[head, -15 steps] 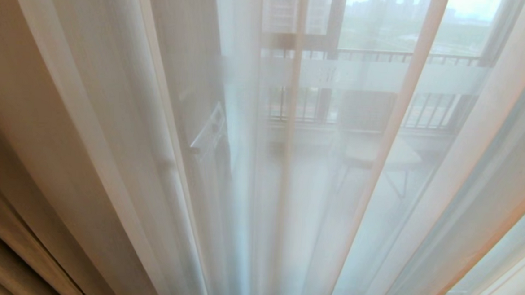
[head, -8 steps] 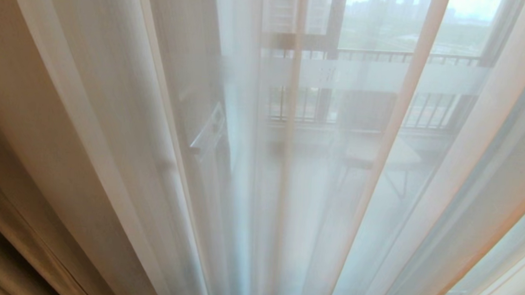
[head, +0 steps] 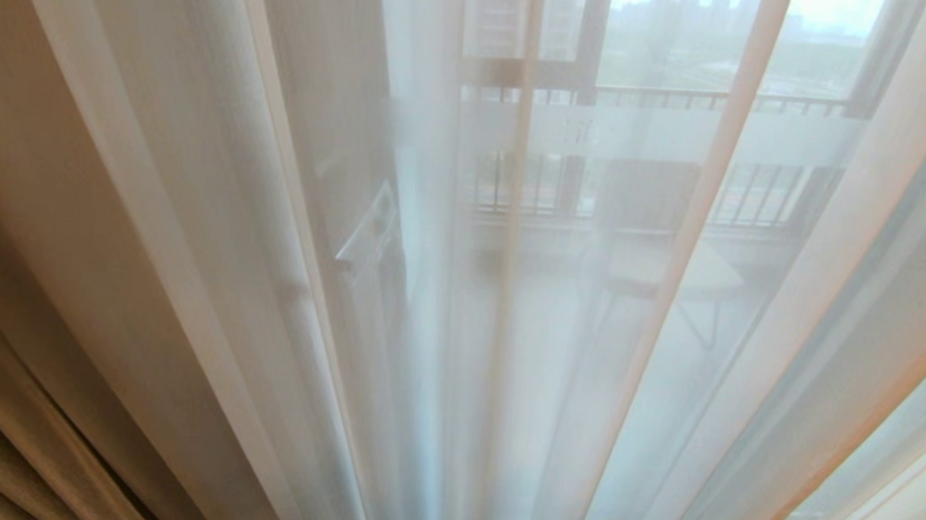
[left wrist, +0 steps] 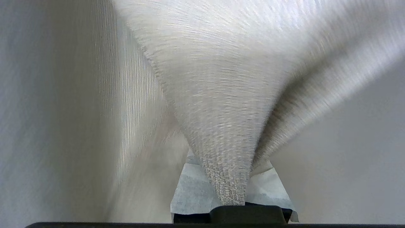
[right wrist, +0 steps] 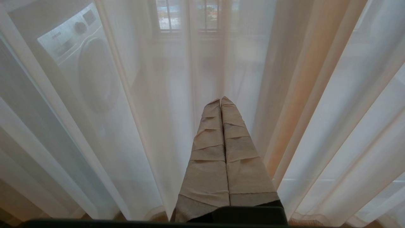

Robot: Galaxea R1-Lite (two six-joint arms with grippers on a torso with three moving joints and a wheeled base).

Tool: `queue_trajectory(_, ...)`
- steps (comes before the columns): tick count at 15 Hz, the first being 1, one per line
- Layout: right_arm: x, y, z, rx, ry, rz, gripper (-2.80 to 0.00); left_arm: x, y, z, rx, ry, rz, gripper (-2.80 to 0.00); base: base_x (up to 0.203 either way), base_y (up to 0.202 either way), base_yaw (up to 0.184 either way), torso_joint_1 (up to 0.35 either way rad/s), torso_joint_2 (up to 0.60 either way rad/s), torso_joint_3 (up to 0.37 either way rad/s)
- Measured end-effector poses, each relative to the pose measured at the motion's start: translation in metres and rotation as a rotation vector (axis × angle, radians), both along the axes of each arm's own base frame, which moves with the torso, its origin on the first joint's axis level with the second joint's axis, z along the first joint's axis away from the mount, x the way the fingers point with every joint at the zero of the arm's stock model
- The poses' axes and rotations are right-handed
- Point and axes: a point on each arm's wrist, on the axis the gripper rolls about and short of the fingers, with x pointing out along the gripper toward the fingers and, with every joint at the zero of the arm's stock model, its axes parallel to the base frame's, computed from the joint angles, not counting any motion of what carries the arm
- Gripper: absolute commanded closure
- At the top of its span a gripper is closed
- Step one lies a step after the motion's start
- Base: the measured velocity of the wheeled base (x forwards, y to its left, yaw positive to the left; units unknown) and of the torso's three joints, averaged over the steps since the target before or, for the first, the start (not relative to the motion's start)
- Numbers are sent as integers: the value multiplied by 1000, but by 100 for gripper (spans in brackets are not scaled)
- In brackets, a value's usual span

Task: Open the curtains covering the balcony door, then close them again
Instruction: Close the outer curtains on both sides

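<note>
So the left hand (left wrist: pixel 232 202) is clamped on a fold of the thick beige-grey woven drape (left wrist: pixel 221 95) at the left edge of the thin white sheers (head: pixel 507 334) over the dark-framed glass balcony door (head: pixel 590 100), right hand (right wrist: pixel 221 104) pressed together, idle, so I'd guess the next move is dragging that drape sideways without losing grip.

The left gripper (left wrist: pixel 232 198) was clamped on a gathered fold of the thick drape (left wrist: pixel 221 104), its tape-wrapped fingers (left wrist: pixel 193 193) pressed against either side of the fabric, which fanned out away from them. The right gripper (right wrist: pixel 221 103) had its wrapped fingers (right wrist: pixel 208 152) pressed flat together, holding nothing, tips pointing at the sheer curtain (right wrist: pixel 316 110) just ahead. Neither arm showed in the head view.
</note>
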Motion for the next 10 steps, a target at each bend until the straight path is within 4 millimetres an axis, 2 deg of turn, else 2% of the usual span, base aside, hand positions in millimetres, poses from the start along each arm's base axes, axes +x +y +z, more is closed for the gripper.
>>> queue_trajectory(5,0,0,0,0,1,0,0,-5,-27,35,3,-69,-53,0,0,0,0,0,0,0)
queue_trajectory(10,0,0,0,0,0,0,0,-3,-77,53,-29,-80,-148,0,0,0,0,0,0,0)
